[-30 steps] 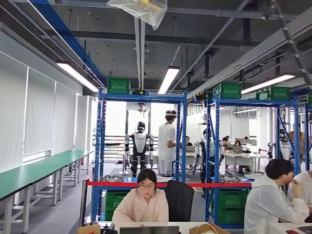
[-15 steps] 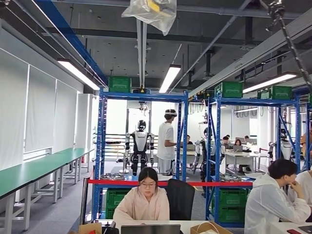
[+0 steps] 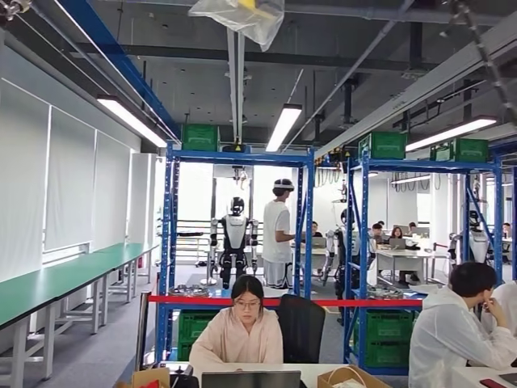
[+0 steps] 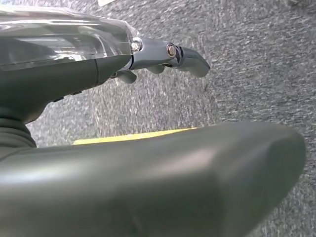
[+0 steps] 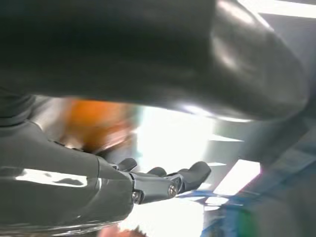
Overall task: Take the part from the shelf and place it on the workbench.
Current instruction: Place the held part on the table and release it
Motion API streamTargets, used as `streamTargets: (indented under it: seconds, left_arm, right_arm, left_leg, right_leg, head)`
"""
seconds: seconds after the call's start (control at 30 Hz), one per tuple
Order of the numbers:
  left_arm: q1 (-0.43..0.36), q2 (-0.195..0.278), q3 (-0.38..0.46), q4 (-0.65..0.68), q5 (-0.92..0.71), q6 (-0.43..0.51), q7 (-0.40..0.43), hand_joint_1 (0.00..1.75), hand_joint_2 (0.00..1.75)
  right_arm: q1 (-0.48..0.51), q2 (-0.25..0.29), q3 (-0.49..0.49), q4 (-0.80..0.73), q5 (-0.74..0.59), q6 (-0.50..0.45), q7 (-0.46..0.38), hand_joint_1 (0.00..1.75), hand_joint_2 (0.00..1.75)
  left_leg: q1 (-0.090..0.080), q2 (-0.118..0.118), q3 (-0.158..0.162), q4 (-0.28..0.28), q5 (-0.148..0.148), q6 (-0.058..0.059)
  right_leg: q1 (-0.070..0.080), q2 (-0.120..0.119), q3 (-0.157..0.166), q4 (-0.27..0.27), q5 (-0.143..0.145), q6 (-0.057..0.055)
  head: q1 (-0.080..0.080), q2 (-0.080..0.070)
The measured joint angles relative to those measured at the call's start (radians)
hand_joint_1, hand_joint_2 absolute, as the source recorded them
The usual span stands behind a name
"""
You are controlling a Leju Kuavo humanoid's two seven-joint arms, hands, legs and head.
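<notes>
Task looked unstarted: both left hand (image 4: 164, 54) and right hand (image 5: 168, 182) were spread and held nothing, blue shelf (image 3: 237, 158) sat mid-frame, well apart.

Both left hand (image 4: 160, 57) and right hand (image 5: 160, 180) hold nothing, fingers extended.

A clear plastic bag (image 3: 241, 18) holding a yellow part is hanging at the ceiling, high above the blue shelf (image 3: 237, 158). Its plastic is crumpling and sagging downward.
</notes>
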Motion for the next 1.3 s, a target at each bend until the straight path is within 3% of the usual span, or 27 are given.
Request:
streamTargets:
  seconds: [0.07,0.1,0.2,0.23,0.27,0.3,0.4,0.47,0.57,0.63,0.7,0.73,0.77,0.8,0.9,0.97,1.07,1.1,1.13,1.2,1.23,1.27,1.3]
  left_arm:
    - [0.003,0.000,0.000,0.000,0.008,-0.001,-0.004,0.00,0.00]
    - [0.003,0.000,0.000,0.000,0.011,-0.002,-0.006,0.00,0.00]
    - [0.005,0.001,0.000,0.000,0.021,-0.001,-0.011,0.00,0.00]
    - [0.009,0.002,0.001,0.000,0.024,0.000,-0.012,0.00,0.00]
    - [0.012,0.002,0.001,0.000,0.025,0.000,-0.014,0.00,0.00]
    - [0.015,0.003,0.001,0.000,0.026,0.000,-0.014,0.00,0.00]
    - [0.015,0.004,0.002,0.000,0.032,0.002,-0.017,0.00,0.00]
    - [0.016,0.005,0.003,0.000,0.034,0.005,-0.019,0.00,0.00]
    - [0.025,0.006,0.006,0.000,0.036,0.008,-0.021,0.00,0.00]
    - [0.027,0.007,0.009,0.000,0.038,0.010,-0.025,0.00,0.00]
    - [0.029,0.008,0.012,0.000,0.041,0.011,-0.028,0.00,0.00]
    - [0.031,0.008,0.014,0.000,0.042,0.011,-0.029,0.00,0.00]
    - [0.033,0.008,0.015,0.000,0.042,0.011,-0.029,0.00,0.00]
    - [0.035,0.008,0.016,0.000,0.042,0.011,-0.029,0.00,0.00]
    - [0.037,0.008,0.020,0.000,0.042,0.011,-0.030,0.00,0.00]
    - [0.039,0.007,0.023,0.000,0.042,0.011,-0.030,0.00,0.00]
    - [0.042,0.007,0.027,0.000,0.043,0.011,-0.030,0.00,0.00]
    - [0.045,0.007,0.028,0.000,0.043,0.011,-0.031,0.00,0.00]
    - [0.046,0.006,0.028,0.000,0.043,0.011,-0.031,0.00,0.00]
    - [0.048,0.005,0.029,0.000,0.043,0.011,-0.031,0.00,0.00]
    - [0.048,0.005,0.030,0.000,0.043,0.011,-0.031,0.00,0.00]
    - [0.048,0.005,0.031,0.000,0.043,0.011,-0.031,0.00,0.00]
    - [0.048,0.005,0.031,0.000,0.044,0.011,-0.031,0.00,0.00]
  right_arm:
    - [0.049,0.019,-0.028,-0.124,-0.093,0.069,0.024,0.00,0.00]
    - [0.067,0.028,-0.034,-0.173,-0.116,0.090,0.025,0.00,0.00]
    - [0.135,0.049,-0.039,-0.295,-0.164,0.147,0.011,0.00,0.00]
    - [0.164,0.054,-0.038,-0.333,-0.173,0.164,0.007,0.00,0.00]
    - [0.191,0.059,-0.035,-0.367,-0.177,0.178,0.005,0.00,0.00]
    - [0.215,0.062,-0.031,-0.399,-0.179,0.189,0.004,0.00,0.00]
    - [0.259,0.067,-0.022,-0.468,-0.179,0.206,-0.003,0.00,0.00]
    - [0.287,0.068,-0.013,-0.498,-0.175,0.215,-0.013,0.00,0.00]
    - [0.331,0.067,0.001,-0.526,-0.161,0.224,-0.031,0.00,0.00]
    - [0.353,0.065,0.009,-0.534,-0.147,0.225,-0.045,0.00,0.00]
    - [0.376,0.062,0.018,-0.536,-0.134,0.225,-0.055,0.00,0.00]
    - [0.388,0.059,0.021,-0.536,-0.129,0.224,-0.057,0.00,0.00]
    - [0.398,0.057,0.024,-0.534,-0.124,0.223,-0.059,0.00,0.00]
    - [0.406,0.054,0.027,-0.533,-0.119,0.222,-0.060,0.00,0.00]
    - [0.419,0.048,0.040,-0.528,-0.106,0.214,-0.063,0.00,0.00]
    - [0.426,0.044,0.047,-0.525,-0.101,0.211,-0.065,0.00,0.00]
    - [0.435,0.036,0.051,-0.514,-0.098,0.208,-0.068,0.00,0.00]
    - [0.437,0.035,0.053,-0.511,-0.097,0.207,-0.068,0.00,0.00]
    - [0.438,0.033,0.056,-0.505,-0.094,0.204,-0.067,0.00,0.00]
    - [0.444,0.025,0.062,-0.490,-0.088,0.194,-0.063,0.00,0.00]
    - [0.449,0.019,0.064,-0.478,-0.085,0.188,-0.062,0.00,0.00]
    - [0.455,0.012,0.064,-0.464,-0.084,0.182,-0.061,0.00,0.00]
    - [0.462,0.005,0.063,-0.451,-0.083,0.177,-0.063,0.00,0.00]
  left_leg:
    - [0.001,0.002,0.001,0.006,-0.014,-0.009]
    - [0.000,0.003,-0.008,0.031,-0.034,-0.011]
    - [-0.002,0.003,-0.081,0.202,-0.124,-0.013]
    - [-0.003,0.003,-0.100,0.245,-0.136,-0.014]
    - [-0.003,0.003,-0.103,0.255,-0.131,-0.016]
    - [-0.002,0.004,-0.088,0.227,-0.107,-0.017]
    - [-0.001,0.004,0.001,0.050,-0.025,-0.016]
    - [-0.004,0.003,0.021,0.007,-0.015,-0.009]
    - [-0.006,0.004,0.017,0.002,-0.005,0.010]
    - [-0.004,0.007,0.010,0.000,0.004,0.023]
    - [-0.007,0.010,0.000,0.000,0.013,0.030]
    - [-0.009,0.011,-0.006,0.000,0.018,0.031]
    - [-0.012,0.012,-0.013,0.000,0.023,0.031]
    - [-0.014,0.012,-0.019,0.000,0.029,0.031]
    - [-0.019,0.011,-0.035,0.000,0.048,0.027]
    - [-0.017,0.011,-0.038,-0.005,0.062,0.016]
    - [-0.010,0.011,-0.042,-0.015,0.075,-0.004]
    - [-0.009,0.010,-0.047,-0.006,0.056,-0.008]
    - [-0.009,0.010,-0.054,0.020,0.018,-0.010]
    - [-0.009,0.010,-0.078,0.132,-0.085,-0.015]
    - [-0.009,0.010,-0.086,0.195,-0.118,-0.017]
    - [-0.009,0.010,-0.086,0.238,-0.127,-0.020]
    - [-0.008,0.010,-0.071,0.249,-0.113,-0.022]
  right_leg:
    - [-0.003,-0.001,0.007,-0.013,0.005,-0.011]
    - [-0.005,-0.001,0.011,-0.020,0.008,-0.017]
    - [-0.004,-0.004,0.017,-0.024,0.008,-0.024]
    - [-0.004,-0.004,0.018,-0.023,0.007,-0.025]
    - [-0.004,-0.004,0.018,-0.022,0.007,-0.025]
    - [-0.004,-0.003,0.018,-0.020,0.007,-0.025]
    - [-0.002,0.000,0.015,-0.007,0.002,-0.017]
    - [0.000,0.002,0.009,0.003,0.001,-0.008]
    - [-0.004,0.002,0.005,0.010,-0.007,0.006]
    - [-0.008,0.001,-0.014,0.072,-0.066,0.017]
    - [-0.013,0.000,-0.051,0.201,-0.152,0.025]
    - [-0.015,0.000,-0.063,0.255,-0.178,0.027]
    - [-0.016,0.000,-0.059,0.277,-0.187,0.027]
    - [-0.016,0.000,-0.036,0.259,-0.177,0.025]
    - [-0.010,-0.001,0.112,0.042,-0.113,0.009]
    - [-0.001,0.000,0.159,-0.038,-0.095,0.000]
    - [0.005,-0.003,0.149,-0.057,-0.067,-0.015]
    - [0.003,-0.006,0.143,-0.063,-0.055,-0.022]
    - [0.001,-0.008,0.133,-0.068,-0.042,-0.029]
    - [0.002,-0.011,0.108,-0.069,-0.021,-0.036]
    - [0.003,-0.012,0.093,-0.068,-0.010,-0.036]
    - [0.003,-0.014,0.079,-0.066,0.000,-0.035]
    - [0.002,-0.015,0.064,-0.064,0.009,-0.033]
  head:
    - [0.000,0.000]
    - [0.000,0.000]
    - [0.000,0.000]
    - [0.000,0.000]
    - [0.000,0.000]
    - [0.000,0.000]
    - [0.000,0.000]
    - [0.000,0.000]
    - [0.000,0.000]
    - [0.000,0.000]
    - [0.000,0.000]
    - [0.000,0.000]
    - [0.000,0.000]
    - [0.000,0.000]
    - [0.000,0.000]
    - [0.000,0.000]
    - [0.000,0.000]
    - [0.000,0.000]
    - [0.000,0.000]
    - [0.000,0.000]
    - [0.000,0.000]
    - [0.000,0.000]
    - [0.000,0.000]
